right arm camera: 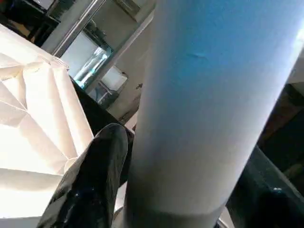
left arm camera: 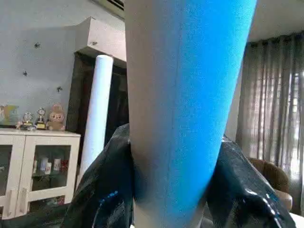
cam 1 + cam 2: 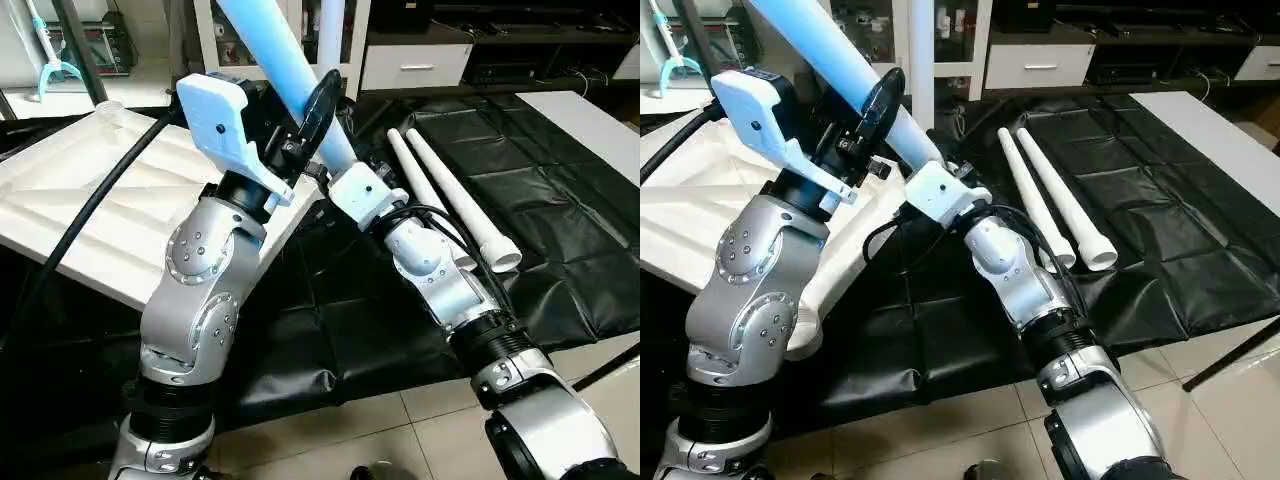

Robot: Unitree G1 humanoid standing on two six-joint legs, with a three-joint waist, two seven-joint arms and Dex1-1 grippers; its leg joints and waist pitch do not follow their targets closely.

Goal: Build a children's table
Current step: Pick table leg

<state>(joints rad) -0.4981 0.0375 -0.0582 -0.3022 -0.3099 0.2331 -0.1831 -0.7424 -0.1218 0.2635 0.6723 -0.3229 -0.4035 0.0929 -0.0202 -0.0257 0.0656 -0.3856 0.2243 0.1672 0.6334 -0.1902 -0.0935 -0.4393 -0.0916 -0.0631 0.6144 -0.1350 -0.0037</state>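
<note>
The tabletop (image 3: 110,210) is white plastic and lies upside down at the left of the worktop (image 3: 560,180), its ribs facing up. One leg (image 3: 285,70), a long white tapered tube, is raised at a slant over the right edge of the tabletop. A second leg (image 2: 97,118) stands upright behind it. Two more legs (image 3: 455,200) lie side by side on the black sheet (image 3: 540,230) at the right. The left claw (image 2: 175,190) pinches the raised leg between its two black fingers. The right claw (image 1: 171,199) grips the same leg lower down. Both silver forearms reach forward and meet in the middle.
</note>
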